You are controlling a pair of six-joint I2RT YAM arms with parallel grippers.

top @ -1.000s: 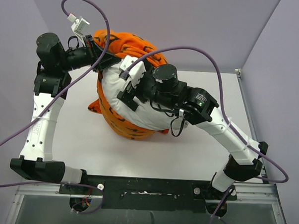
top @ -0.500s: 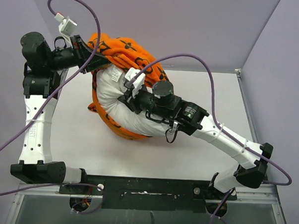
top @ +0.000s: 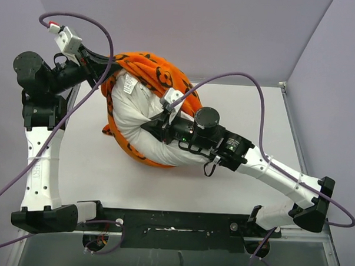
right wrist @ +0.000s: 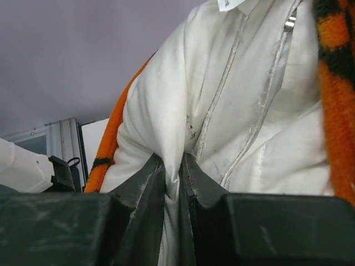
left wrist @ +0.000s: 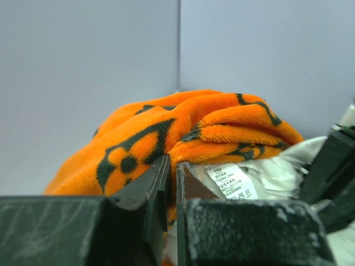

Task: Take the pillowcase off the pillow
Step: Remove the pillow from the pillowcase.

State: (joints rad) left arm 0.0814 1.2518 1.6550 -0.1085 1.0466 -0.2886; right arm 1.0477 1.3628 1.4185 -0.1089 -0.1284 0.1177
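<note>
The orange pillowcase (top: pixel 156 73) with black motifs is bunched over the far side of the white pillow (top: pixel 134 116) and wraps under its near side. My left gripper (top: pixel 106 68) is at the far left, shut on a fold of the pillowcase (left wrist: pixel 166 133); a white care label (left wrist: pixel 233 180) shows beside its fingers. My right gripper (top: pixel 151 126) lies on the pillow's middle, shut on a pinch of the pillow (right wrist: pixel 222 105) fabric. An orange edge (right wrist: pixel 333 100) of the cover runs down the right of that view.
The bundle lies on the white table (top: pixel 237 112) roughly centred from left to right, near the back wall (top: pixel 229 29). Purple cables (top: pixel 250 83) arc over the scene. A metal frame bar (top: pixel 179 221) with both arm bases runs along the near edge.
My right gripper went from open to shut on the pillow fabric and shifted down-left. The left arm pulled the pillowcase up and left, baring more of the white pillow.
</note>
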